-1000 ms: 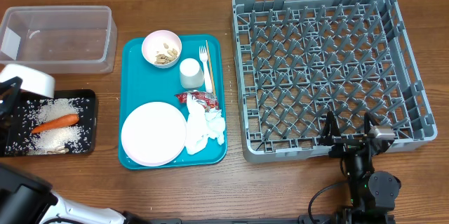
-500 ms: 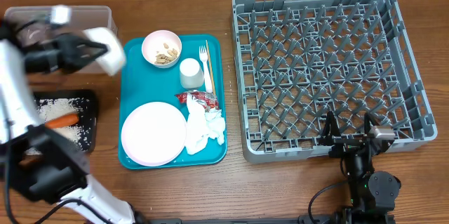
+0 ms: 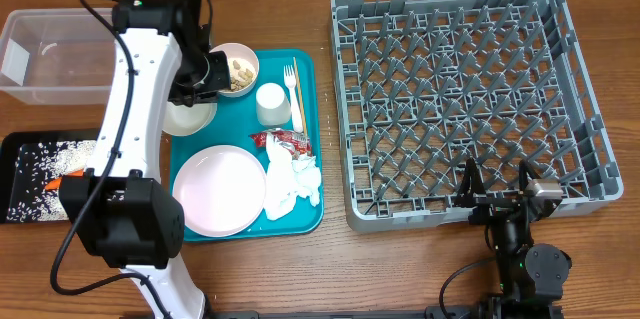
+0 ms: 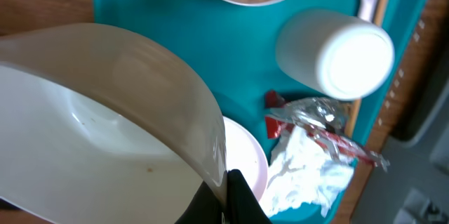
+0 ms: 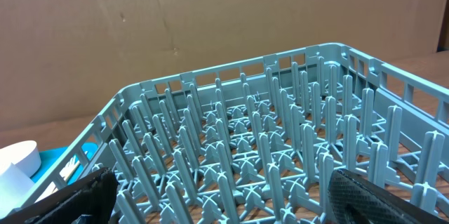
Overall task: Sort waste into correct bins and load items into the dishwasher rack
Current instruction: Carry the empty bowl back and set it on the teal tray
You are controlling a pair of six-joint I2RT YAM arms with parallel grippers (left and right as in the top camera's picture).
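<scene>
overhead, the left gripper (image 4: pixel 229 193) has swung off the black tray (image 3: pixel 12 141) – rice (image 3: pixel 60 159) left behind there – and now hangs over the teal tray (image 3: pixel 308 71), clamped on the emptied bowl (image 4: pixel 105 126). next stop, probably that tray. the right gripper (image 3: pixel 497 195) sits spread wide beside the rack.

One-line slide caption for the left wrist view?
Left end effector pinching a white bowl by its rim above the teal tray, beside the cup, red wrapper and crumpled napkin.

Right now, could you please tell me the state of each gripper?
Left gripper: shut on the rim of the white bowl.
Right gripper: open, holding nothing.
</scene>
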